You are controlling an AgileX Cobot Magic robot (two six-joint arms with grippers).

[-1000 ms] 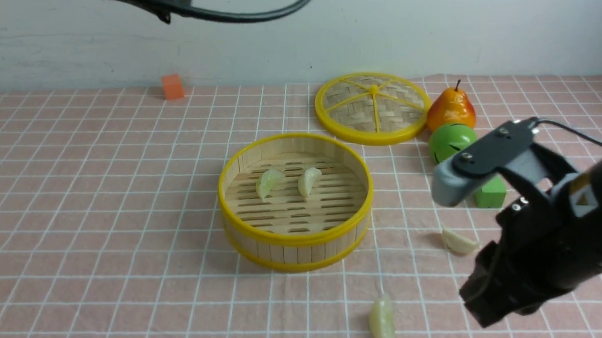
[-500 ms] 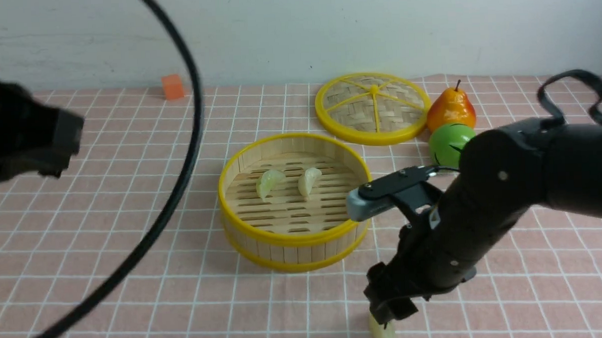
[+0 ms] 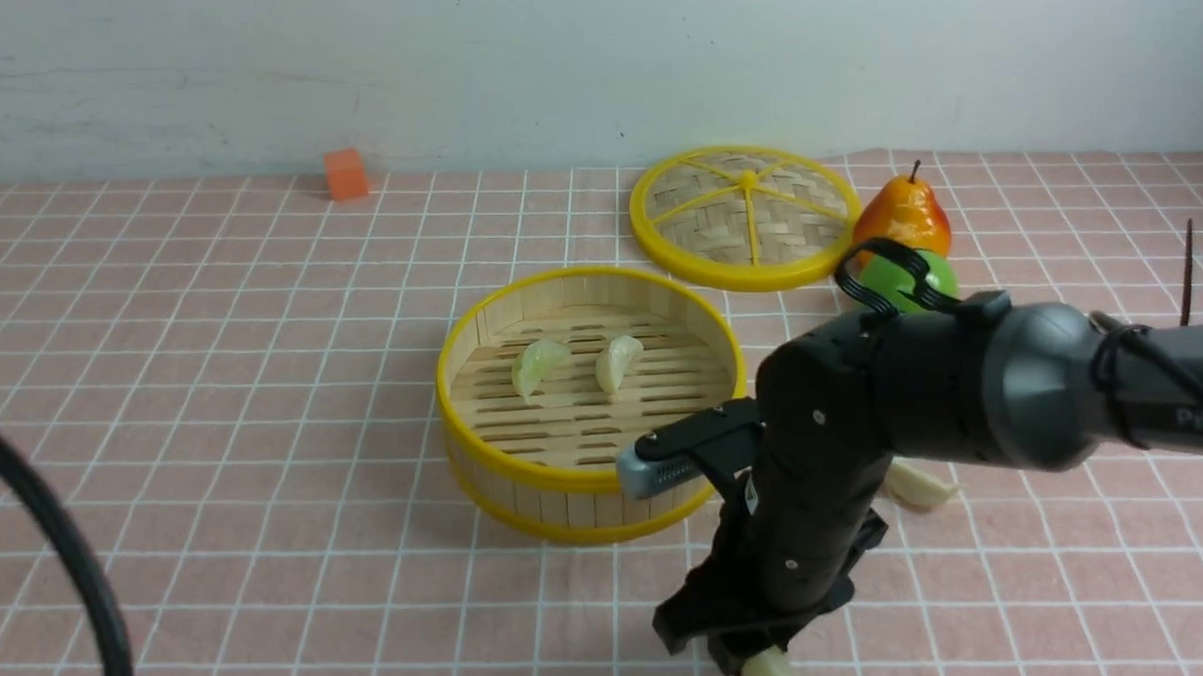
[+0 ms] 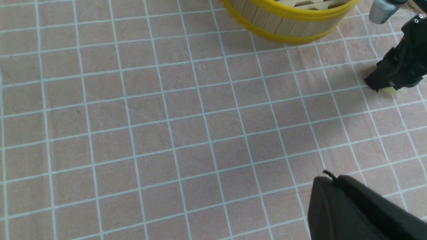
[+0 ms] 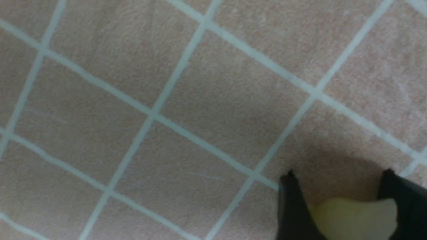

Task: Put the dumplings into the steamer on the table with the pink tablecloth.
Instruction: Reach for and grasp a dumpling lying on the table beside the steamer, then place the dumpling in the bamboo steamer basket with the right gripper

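Your right gripper (image 3: 741, 658) is down at the near edge of the table (image 3: 215, 442), jaws well open and closing around one dumpling (image 5: 350, 218) resting there. The steamer (image 3: 567, 499) lies beyond it, leftward toward the centre; lift before traversing.

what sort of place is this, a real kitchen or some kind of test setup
Most likely a robot test bench, not a kitchen: a pink tablecloth against a bare wall, a bamboo steamer holding toy dumplings, and the robot's black right arm low over the cloth.
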